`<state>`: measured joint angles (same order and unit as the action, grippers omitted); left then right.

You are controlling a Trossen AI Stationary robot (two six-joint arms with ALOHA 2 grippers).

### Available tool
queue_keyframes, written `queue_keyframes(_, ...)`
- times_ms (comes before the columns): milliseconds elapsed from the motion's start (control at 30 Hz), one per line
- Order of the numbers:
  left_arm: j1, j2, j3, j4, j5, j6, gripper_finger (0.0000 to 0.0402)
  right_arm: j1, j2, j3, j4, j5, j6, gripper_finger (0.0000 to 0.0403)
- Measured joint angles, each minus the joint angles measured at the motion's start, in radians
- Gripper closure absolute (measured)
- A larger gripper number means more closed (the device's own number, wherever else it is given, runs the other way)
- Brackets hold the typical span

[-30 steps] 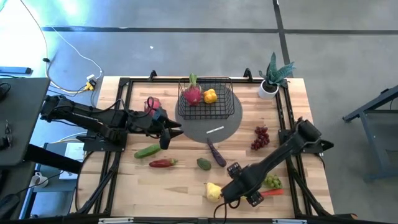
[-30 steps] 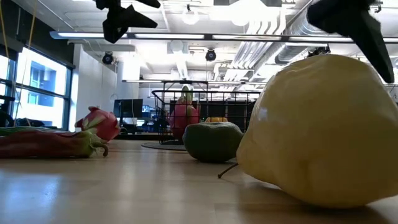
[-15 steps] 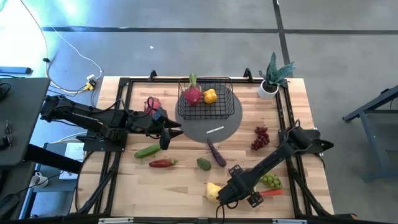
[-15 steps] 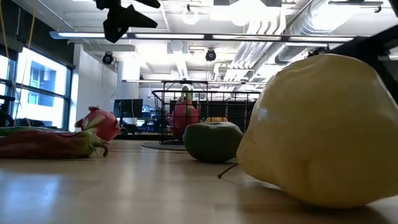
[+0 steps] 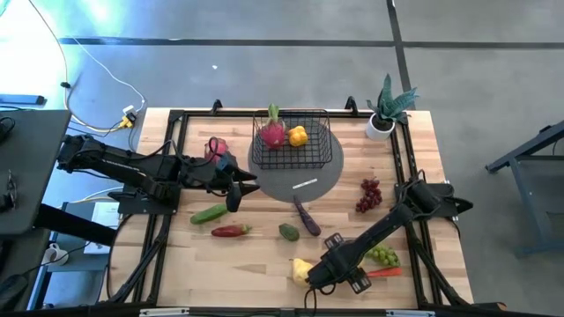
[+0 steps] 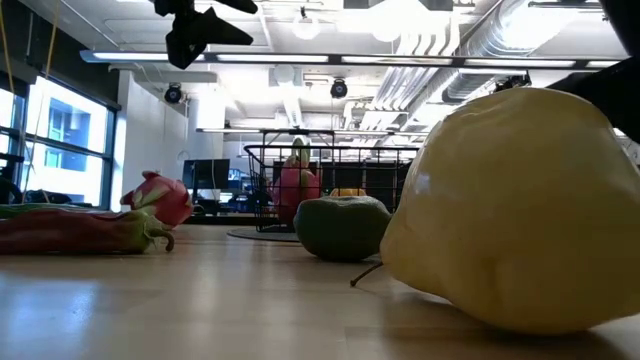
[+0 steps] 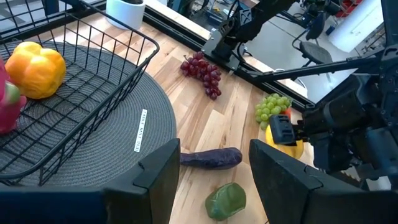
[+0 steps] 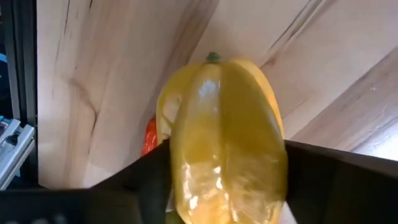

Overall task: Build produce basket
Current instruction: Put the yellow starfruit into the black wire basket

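Basket barely started, right gripper at the yellow pepper

In the wire basket (image 5: 292, 138) we count a dragon fruit (image 5: 272, 133) and a yellow-orange pepper (image 5: 298, 136); outside it, near to far: a second dragon fruit (image 5: 214, 147), eggplant (image 5: 307, 217), red grapes (image 5: 368, 195), cucumber (image 5: 208, 213), chilli (image 5: 230, 231), green grapes (image 5: 385, 256). Farthest from the basket, our right gripper (image 5: 319, 275) has its fingers spread either side of the yellow pepper (image 8: 221, 137); whether they grip it we cannot tell. The left gripper (image 5: 238, 189) waits open beside the basket
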<state>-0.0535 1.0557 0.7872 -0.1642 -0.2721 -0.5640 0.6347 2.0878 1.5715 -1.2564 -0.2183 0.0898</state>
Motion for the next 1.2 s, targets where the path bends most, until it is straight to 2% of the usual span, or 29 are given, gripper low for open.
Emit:
queue_keyframes(133,0.000,0.000,0.000,0.000,0.000,0.002,0.0220,0.000,-0.001,0.001,-0.001,-0.001,0.051,0.0227)
queue_keyframes(233,0.000,0.000,0.000,0.000,0.000,0.030,0.0220,0.000,-0.002,0.001,0.000,-0.002,0.096,0.0246)
queue_keyframes(567,0.003,-0.022,0.000,0.003,-0.042,0.129,0.0220,0.000,-0.030,-0.001,0.008,-0.017,0.336,0.0243)
queue_keyframes(800,0.065,-0.082,0.000,0.004,-0.065,0.193,0.0220,-0.012,-0.099,-0.001,0.023,-0.017,0.563,0.0244)
queue_keyframes(1200,0.207,-0.164,0.000,0.004,-0.054,0.423,0.0220,-0.103,-0.211,-0.001,0.098,0.105,0.886,0.0244)
